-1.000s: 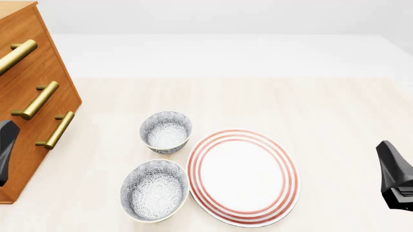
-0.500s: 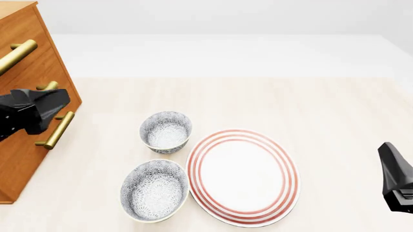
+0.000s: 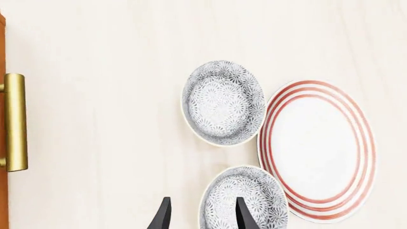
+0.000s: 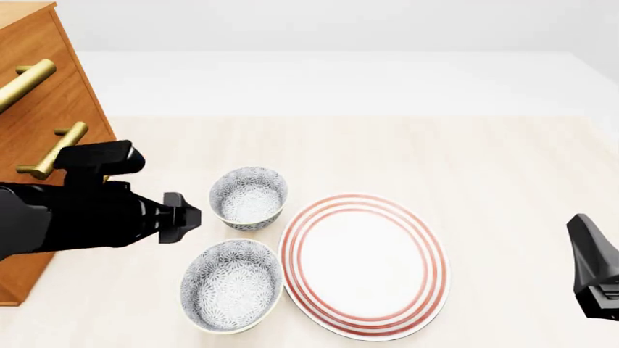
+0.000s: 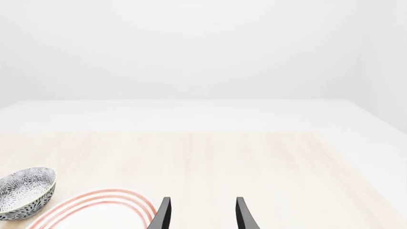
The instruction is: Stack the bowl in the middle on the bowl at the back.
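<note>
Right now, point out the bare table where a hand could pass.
Open: the wide tabletop behind and right of the plate. Crowded: the bowl in the middle and the bowl at the back sit close against the plate, left gripper and wooden cabinet alongside.

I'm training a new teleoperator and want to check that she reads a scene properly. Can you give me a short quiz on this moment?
1. True or false: the left tool is shut on the bowl in the middle.
2. In the front view, what lies just right of the bowl at the back? A) the red-ringed plate B) a mug C) a fork
3. Which is closer to the two bowls, the left tool or the right tool?

Key: 1 false, its fingers are apart and hold nothing; 2 A; 3 the left tool.
</note>
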`<state>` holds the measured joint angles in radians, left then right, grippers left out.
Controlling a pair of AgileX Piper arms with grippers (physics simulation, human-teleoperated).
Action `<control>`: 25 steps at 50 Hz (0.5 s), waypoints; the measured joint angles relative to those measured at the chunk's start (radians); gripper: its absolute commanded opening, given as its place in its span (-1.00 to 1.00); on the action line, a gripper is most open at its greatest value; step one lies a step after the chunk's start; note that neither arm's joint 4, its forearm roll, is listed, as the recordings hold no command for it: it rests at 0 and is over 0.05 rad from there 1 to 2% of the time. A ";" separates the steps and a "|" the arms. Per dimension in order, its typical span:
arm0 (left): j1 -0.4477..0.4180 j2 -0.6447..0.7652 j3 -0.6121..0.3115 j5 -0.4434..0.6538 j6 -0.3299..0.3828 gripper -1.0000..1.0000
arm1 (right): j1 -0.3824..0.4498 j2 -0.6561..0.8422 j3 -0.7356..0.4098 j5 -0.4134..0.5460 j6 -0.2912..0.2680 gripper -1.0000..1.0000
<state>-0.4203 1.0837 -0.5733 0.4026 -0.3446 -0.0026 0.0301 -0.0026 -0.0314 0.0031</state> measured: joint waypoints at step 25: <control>-0.048 0.196 0.085 -0.148 0.017 1.00 | 0.001 -0.009 0.000 0.010 0.003 1.00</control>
<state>-0.4683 1.2799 -0.4887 0.2543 -0.3280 -0.0017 0.0210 -0.0031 -0.0215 0.0059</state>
